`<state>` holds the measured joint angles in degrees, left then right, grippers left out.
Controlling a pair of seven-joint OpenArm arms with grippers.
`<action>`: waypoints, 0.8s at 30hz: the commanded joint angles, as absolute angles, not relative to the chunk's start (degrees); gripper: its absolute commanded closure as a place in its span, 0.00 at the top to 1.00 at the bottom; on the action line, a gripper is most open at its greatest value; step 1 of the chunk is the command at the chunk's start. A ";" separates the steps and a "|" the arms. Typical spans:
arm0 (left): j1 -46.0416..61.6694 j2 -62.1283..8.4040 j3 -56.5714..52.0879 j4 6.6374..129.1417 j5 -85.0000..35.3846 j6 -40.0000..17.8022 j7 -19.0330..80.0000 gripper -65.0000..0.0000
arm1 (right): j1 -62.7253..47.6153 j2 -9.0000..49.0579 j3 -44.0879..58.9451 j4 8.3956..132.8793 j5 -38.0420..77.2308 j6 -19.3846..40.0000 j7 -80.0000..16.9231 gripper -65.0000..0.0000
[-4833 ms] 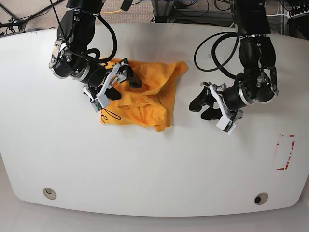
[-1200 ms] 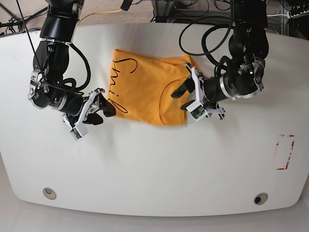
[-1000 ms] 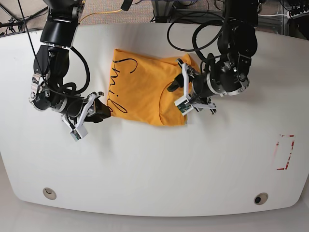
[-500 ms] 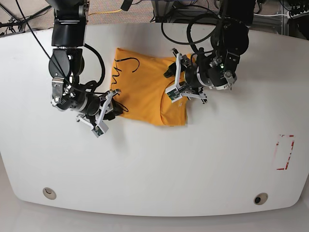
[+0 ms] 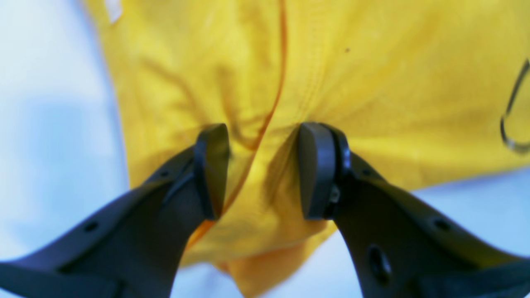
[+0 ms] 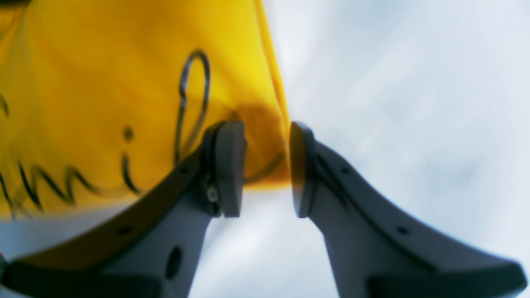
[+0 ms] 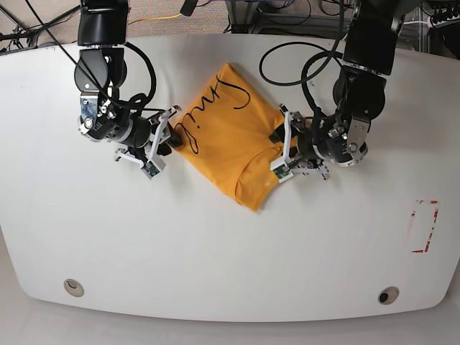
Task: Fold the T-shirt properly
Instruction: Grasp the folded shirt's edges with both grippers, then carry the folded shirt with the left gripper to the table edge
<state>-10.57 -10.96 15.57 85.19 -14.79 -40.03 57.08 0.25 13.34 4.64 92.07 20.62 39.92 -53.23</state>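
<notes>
The orange-yellow T-shirt [image 7: 230,144] lies folded and turned diagonally on the white table [image 7: 230,251], with its black "Smile" lettering [image 7: 208,111] facing up. My right gripper [image 7: 167,140] is at the shirt's left corner. In the right wrist view its jaws [image 6: 268,169] close on that corner of the shirt [image 6: 103,82], beside the lettering. My left gripper [image 7: 282,152] is at the shirt's right edge. In the left wrist view its jaws [image 5: 263,169] are part open around a raised fold of the shirt [image 5: 372,82]. The heart outline is not visible.
A red rectangle outline [image 7: 424,226] is marked on the table at the right. Two round holes [image 7: 72,287] [image 7: 388,295] sit near the front edge. Cables and stands lie beyond the table's back edge.
The shirt has turned from lying square to lying diagonally, and its lower corner now points toward the front. Both grippers moved with it; the left gripper dropped lower on the right edge.
</notes>
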 commanded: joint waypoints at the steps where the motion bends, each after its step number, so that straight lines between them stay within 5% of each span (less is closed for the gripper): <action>1: -14.11 -12.00 15.34 86.02 -15.16 -40.00 56.40 0.38 | -0.31 13.49 1.98 94.81 20.97 40.00 -54.46 0.27; 14: -19.56 -13.32 12.88 94.46 -14.90 -40.00 57.19 0.38 | -2.95 8.04 -16.75 99.82 21.14 40.00 -54.90 0.27; 24: -10.95 -10.68 10.51 103.43 -13.67 -39.52 58.51 0.38 | -1.45 7.69 -17.01 102.46 21.49 40.00 -55.52 0.27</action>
<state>-11.55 -11.38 11.03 101.23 -13.72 -39.97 59.94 -1.93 6.22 -17.67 99.35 20.71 40.03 -55.79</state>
